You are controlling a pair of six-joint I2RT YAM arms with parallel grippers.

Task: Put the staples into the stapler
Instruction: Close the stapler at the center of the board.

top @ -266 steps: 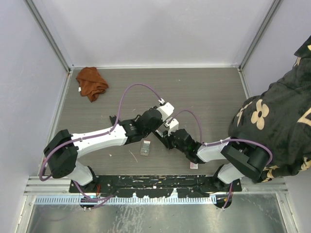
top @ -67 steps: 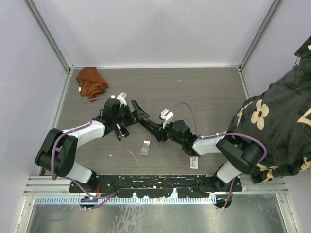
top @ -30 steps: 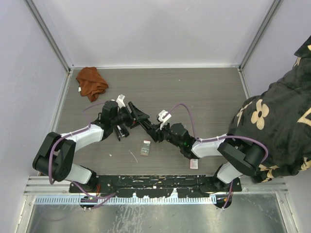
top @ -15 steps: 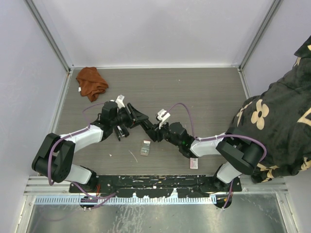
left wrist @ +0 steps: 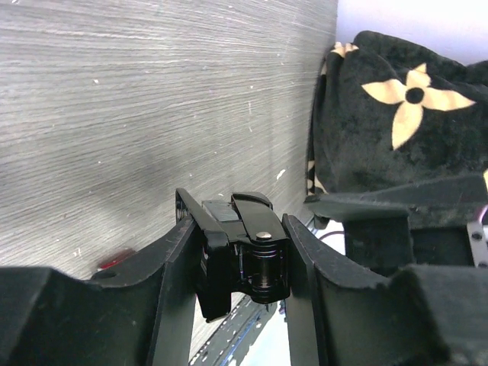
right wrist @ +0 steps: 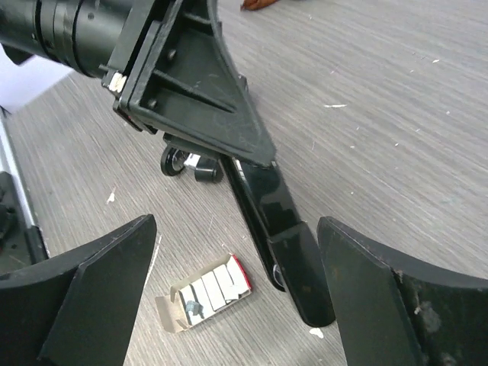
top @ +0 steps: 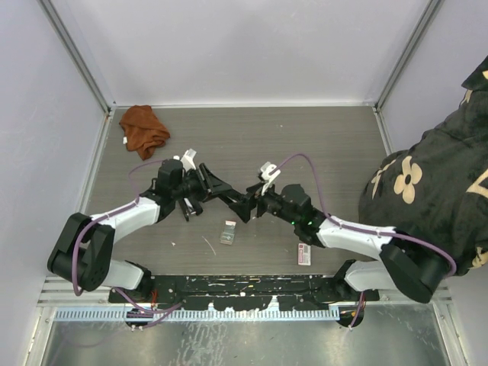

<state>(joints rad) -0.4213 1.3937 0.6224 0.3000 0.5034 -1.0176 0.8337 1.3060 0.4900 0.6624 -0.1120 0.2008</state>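
**Gloss Against Matt Grain**

The stapler (right wrist: 278,221) was smooth, glossy black. The counter (right wrist: 396,91) was matt grey wood grain. The left hand (left wrist: 244,263) looked like dull black plastic, the staple box (right wrist: 204,293) like thin card, and the cloth (top: 142,130) soft and crumpled.

The left arm (top: 126,217) lies low and stretched out, running from its base up and to the right toward the middle of the table (top: 328,145), with the wrist roughly level. The left gripper (top: 208,185) points right. Its jaws are closed in on the black stapler (left wrist: 255,255), with a finger (left wrist: 183,259) pressed to each side. The right arm (top: 354,235) reaches left from its base, forearm sloping down to the wrist. The right gripper (top: 248,207) faces the left one, tips near each other. Its jaws stand wide apart, and its fingers (right wrist: 107,282) seem to touch nothing.
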